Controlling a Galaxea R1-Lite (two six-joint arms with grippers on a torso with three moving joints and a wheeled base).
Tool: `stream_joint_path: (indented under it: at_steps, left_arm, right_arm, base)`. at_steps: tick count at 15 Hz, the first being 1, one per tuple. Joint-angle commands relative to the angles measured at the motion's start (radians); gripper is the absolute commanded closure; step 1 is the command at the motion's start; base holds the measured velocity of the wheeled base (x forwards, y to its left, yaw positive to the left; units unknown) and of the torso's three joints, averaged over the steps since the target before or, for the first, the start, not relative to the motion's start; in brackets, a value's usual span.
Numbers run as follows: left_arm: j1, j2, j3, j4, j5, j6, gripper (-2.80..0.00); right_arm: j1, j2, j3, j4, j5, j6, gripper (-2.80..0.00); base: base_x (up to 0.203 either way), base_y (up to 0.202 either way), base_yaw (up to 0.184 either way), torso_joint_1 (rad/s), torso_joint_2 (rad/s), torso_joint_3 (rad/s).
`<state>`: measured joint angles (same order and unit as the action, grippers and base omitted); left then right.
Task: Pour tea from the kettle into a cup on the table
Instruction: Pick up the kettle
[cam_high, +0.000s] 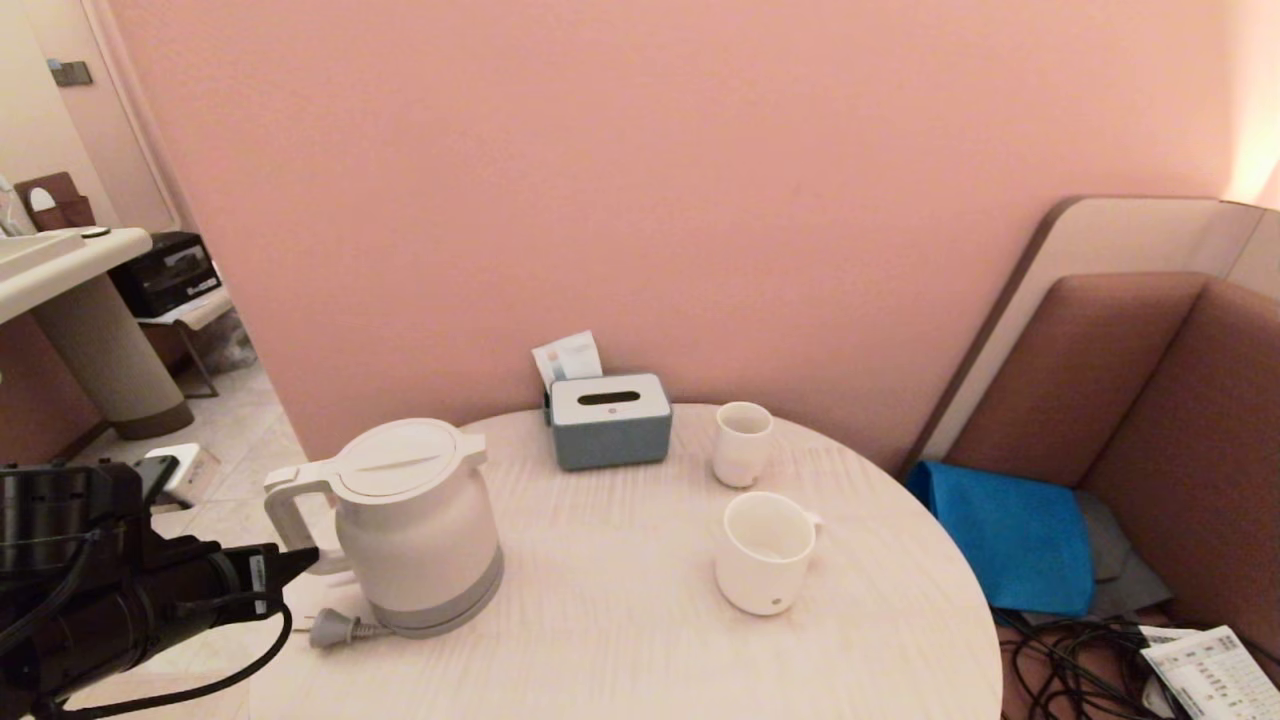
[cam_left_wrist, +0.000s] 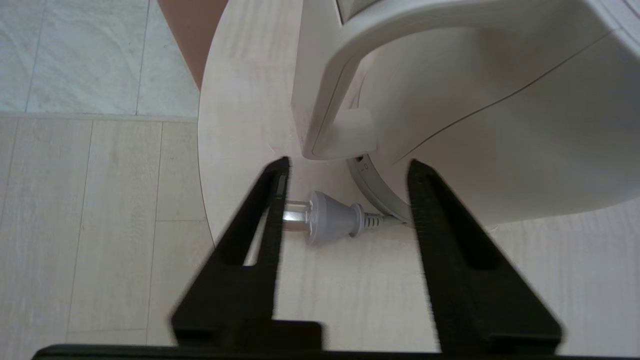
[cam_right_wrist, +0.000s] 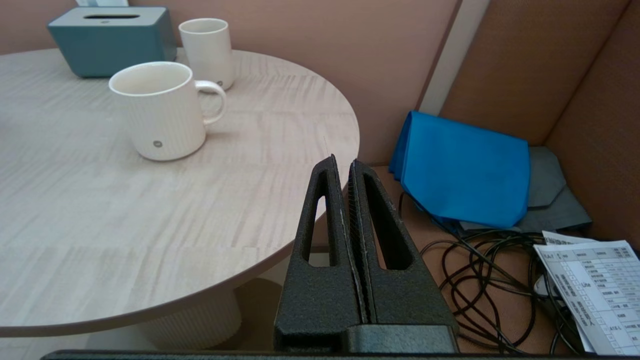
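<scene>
The left end effector (cam_left_wrist: 345, 167) stood wide open just short of the kettle (cam_high: 420, 525) handle, touching nothing; the right end effector (cam_right_wrist: 342, 165) sat closed, empty, beside the surface (cam_right_wrist: 150, 210).

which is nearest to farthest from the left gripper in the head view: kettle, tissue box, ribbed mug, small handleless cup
From the left gripper:
1. kettle, right beside it, handle at the fingertips
2. tissue box, back middle by the wall
3. ribbed mug, right of centre
4. small handleless cup, behind the mug
</scene>
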<state>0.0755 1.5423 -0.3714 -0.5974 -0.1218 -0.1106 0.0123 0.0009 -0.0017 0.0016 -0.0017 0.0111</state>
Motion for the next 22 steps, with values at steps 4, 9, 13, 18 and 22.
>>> stream_joint_path:
  at_steps: [4, 9, 13, 18, 22]
  left_arm:
    - [0.02, 0.084, -0.034, -0.008, -0.001, 0.009, -2.8]
    - [0.043, 0.143, -0.11, -0.01, -0.001, 0.011, -2.8]
    - [0.049, 0.163, -0.143, -0.018, -0.001, 0.012, -2.8]
    - [0.049, 0.358, -0.142, -0.227, -0.002, 0.012, -2.8]
    - [0.049, 0.444, -0.124, -0.395, -0.008, 0.005, -2.8]
  right_arm:
    - [0.001, 0.001, 0.0, 0.0, 0.0, 0.0, 0.0]
    - [0.0, 0.001, 0.0, 0.0, 0.0, 0.0, 0.0]
    - [0.0, 0.001, 0.0, 0.0, 0.0, 0.0, 0.0]
    - [0.0, 0.001, 0.0, 0.0, 0.0, 0.001, 0.0]
    - [0.0, 0.001, 0.0, 0.0, 0.0, 0.007, 0.0]
  base:
    - [0.0, 0.0, 0.0, 0.0, 0.0, 0.0]
    - [0.0, 0.0, 0.0, 0.0, 0.0, 0.0]
    - [0.0, 0.0, 0.0, 0.0, 0.0, 0.0]
    - [0.0, 0.0, 0.0, 0.0, 0.0, 0.0]
    - [0.0, 0.0, 0.0, 0.0, 0.0, 0.0]
